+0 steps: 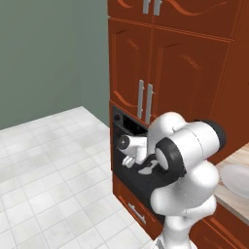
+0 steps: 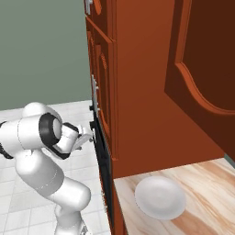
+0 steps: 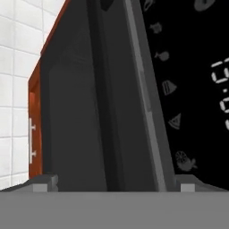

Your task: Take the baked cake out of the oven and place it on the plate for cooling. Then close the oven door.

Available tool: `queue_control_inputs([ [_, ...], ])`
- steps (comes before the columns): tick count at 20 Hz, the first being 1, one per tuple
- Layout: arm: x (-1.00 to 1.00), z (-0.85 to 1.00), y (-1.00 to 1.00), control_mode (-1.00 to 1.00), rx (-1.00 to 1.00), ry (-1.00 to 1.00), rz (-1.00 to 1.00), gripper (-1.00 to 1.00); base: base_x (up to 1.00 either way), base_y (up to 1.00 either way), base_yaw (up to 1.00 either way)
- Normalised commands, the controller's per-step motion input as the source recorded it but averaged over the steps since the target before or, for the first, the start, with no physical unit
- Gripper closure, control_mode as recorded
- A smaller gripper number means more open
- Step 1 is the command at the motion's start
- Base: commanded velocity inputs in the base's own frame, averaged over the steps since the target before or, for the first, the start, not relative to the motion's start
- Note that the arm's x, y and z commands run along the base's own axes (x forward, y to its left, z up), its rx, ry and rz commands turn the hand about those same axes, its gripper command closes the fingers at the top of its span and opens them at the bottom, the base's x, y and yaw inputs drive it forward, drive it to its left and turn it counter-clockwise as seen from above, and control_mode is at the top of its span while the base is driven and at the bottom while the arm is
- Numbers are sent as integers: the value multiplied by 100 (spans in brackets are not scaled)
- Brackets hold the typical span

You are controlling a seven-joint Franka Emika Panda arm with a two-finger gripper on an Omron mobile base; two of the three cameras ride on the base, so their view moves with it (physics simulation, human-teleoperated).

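A pale wooden counter is shown beside the red-brown cabinets. A round white plate is laid flat directly on it, near its front edge, with nothing seen on the plate.

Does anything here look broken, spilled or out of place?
Nothing stands out. The oven door looks partly open and undamaged, the gripper is close against it, and the white plate sits flat and bare on the wooden counter. No spills show on the floor tiles.
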Motion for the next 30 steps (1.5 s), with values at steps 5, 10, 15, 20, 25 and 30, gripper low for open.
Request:
queue_control_inputs([
  [5, 18, -25, 0, -100, -11, 0, 0, -100, 0, 0, 0],
  [10, 22, -18, -1, -100, -9, 0, 0, -100, 0, 0, 0],
  [15, 24, -12, -3, -100, -6, 0, 0, -100, 0, 0, 0],
  [20, 22, -9, -6, -100, -5, 0, 0, -100, 0, 0, 0],
  [25, 27, -10, -10, -100, -3, 1, 0, -100, 0, 0, 0],
  [30, 26, -13, -11, -100, -2, 0, 0, -100, 0, 0, 0],
])
